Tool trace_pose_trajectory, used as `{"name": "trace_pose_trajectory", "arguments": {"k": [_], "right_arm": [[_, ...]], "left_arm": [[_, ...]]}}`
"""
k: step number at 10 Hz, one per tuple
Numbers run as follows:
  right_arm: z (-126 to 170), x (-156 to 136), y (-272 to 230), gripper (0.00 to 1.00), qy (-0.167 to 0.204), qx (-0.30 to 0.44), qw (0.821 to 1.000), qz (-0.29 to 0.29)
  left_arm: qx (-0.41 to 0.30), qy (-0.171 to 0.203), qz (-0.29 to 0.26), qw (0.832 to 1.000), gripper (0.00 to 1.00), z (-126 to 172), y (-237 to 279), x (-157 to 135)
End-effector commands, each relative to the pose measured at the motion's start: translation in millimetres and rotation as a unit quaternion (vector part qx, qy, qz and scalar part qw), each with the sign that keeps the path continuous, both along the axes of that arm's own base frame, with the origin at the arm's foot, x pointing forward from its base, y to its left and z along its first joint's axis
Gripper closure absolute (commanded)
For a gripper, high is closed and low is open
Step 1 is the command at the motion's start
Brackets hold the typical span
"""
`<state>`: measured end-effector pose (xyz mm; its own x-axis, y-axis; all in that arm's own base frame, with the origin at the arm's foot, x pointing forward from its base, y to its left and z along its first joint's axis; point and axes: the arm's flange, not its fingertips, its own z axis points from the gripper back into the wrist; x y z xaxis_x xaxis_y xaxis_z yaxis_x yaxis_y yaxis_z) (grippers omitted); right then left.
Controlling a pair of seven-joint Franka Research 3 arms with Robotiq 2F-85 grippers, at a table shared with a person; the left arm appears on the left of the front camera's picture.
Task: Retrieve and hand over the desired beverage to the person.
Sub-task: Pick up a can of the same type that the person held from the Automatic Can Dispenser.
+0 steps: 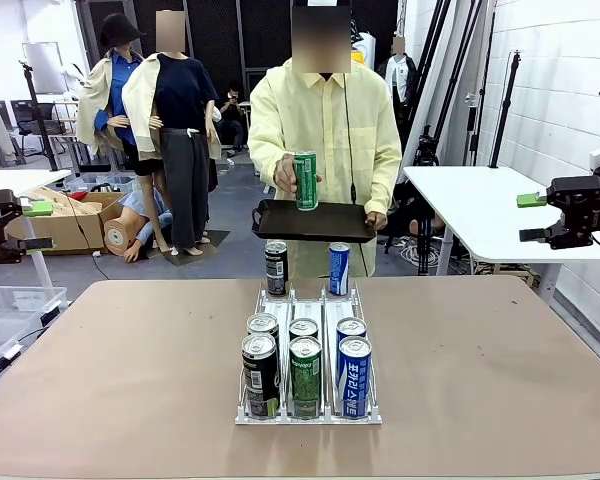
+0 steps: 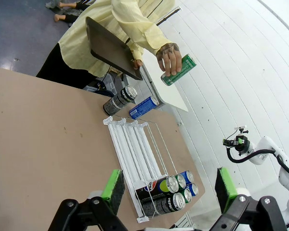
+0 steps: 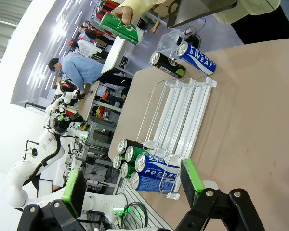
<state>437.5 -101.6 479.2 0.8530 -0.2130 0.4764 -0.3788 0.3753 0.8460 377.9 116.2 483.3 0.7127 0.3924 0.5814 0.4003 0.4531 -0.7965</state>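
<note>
Green-padded fingers [image 2: 113, 190] of the left pincer [image 2: 169, 192] are standing wide apart with nothing between them, hanging off to one side of the tabletop [image 2: 48, 125]. At the opposite side, the right pincer [image 3: 135, 185] is gaping too and gripping nothing. Ahead of and below both pincers, a clear rack [image 1: 310, 300] is lying on the tabletop, with six cans [image 1: 304, 365] crowding its end nearer the pincers. A black can [image 1: 276, 268] and a blue can [image 1: 339, 268] are standing upright just past its far end. Well beyond both pincers, past the tabletop's far edge, the person [image 1: 325, 120] is gripping a green can [image 1: 305, 180] in one hand [image 1: 288, 175], near a black tray [image 1: 315, 222] that the other hand is supporting.
</note>
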Motion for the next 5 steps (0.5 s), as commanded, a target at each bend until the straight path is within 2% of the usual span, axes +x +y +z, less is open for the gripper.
{"name": "trace_pose_trajectory", "arguments": {"k": [1, 5], "right_arm": [[1.9, 0.5, -0.1, 0.0, 0.001, 0.004, 1.0, 0.004], [1.9, 0.5, -0.1, 0.0, 0.001, 0.004, 1.0, 0.004]], "left_arm": [[-0.002, 0.002, 0.002, 1.0, 0.0, 0.5, 1.0, -0.5], [-0.002, 0.002, 0.002, 1.0, 0.0, 0.5, 1.0, -0.5]]}}
